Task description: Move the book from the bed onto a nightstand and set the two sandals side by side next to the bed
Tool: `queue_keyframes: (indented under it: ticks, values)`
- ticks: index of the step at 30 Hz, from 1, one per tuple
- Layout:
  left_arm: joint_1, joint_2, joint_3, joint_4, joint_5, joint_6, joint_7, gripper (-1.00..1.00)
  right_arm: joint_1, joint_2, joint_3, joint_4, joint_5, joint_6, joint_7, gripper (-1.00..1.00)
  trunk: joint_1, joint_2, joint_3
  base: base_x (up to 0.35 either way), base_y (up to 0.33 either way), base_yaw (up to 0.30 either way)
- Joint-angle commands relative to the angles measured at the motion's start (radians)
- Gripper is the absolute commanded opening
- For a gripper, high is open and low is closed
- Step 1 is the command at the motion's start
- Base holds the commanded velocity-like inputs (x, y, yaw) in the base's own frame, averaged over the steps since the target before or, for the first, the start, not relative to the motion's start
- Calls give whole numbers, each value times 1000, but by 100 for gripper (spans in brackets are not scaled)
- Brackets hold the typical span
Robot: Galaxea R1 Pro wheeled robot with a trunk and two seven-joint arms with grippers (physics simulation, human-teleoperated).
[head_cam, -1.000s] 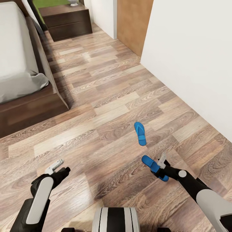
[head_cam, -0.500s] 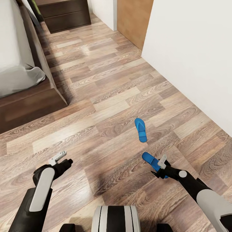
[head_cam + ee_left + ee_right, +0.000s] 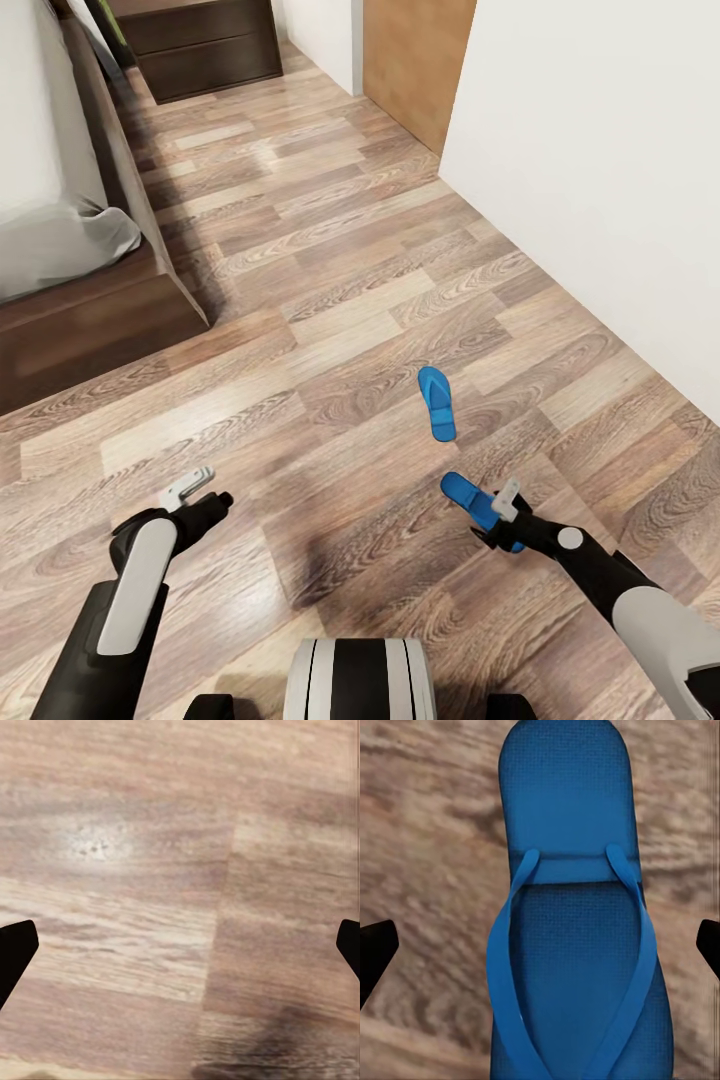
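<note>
Above near sandal (image 3: 574, 945) on floor (image 3: 330, 300), right tool (image 3: 505, 512) spread, seemingly not touching.

- Wood-plank floor (image 3: 330, 300): two blue sandals lie on it, apart, not parallel.
- Far sandal (image 3: 436, 402) flat, sole down.
- Near sandal (image 3: 468, 501) flat, straps up (image 3: 574, 945).
- Bed (image 3: 60, 230) and dark cabinet (image 3: 205, 45) stand on floor.
</note>
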Motion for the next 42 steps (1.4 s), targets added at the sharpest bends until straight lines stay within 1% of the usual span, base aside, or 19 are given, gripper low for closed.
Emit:
queue_keyframes:
  ticks: [1, 5, 8, 14, 29, 42]
  values:
    - [-1, -1, 0, -1, 10, 2, 9, 100, 0, -1, -1, -1, 10, -6, 0, 100, 0, 0, -1, 0, 0, 0]
    - [-1, -1, -2, -1, 10, 1, 7, 100, -1, -3, -2, -5, 8, -5, -3, 100, 0, 0, -1, 0, 0, 0]
    - [-1, -1, -3, -1, 10, 1, 6, 100, -7, -10, -11, -18, 7, -1, -4, 100, 0, 0, -1, 0, 0, 0]
    - [-1, -1, -3, -1, 10, 1, 5, 100, -12, -13, -22, -28, 7, 0, -4, 100, 0, 0, -1, 0, 0, 0]
    - [-1, -1, -4, -1, 10, 5, 6, 100, -21, -15, -28, -36, 7, 3, -4, 100, 7, -4, -59, 0, 0, 0]
    - [-1, -1, -4, -1, 10, 5, 6, 100, -29, -17, -30, -36, 9, 3, -4, 100, 7, -4, -59, 0, 0, 0]
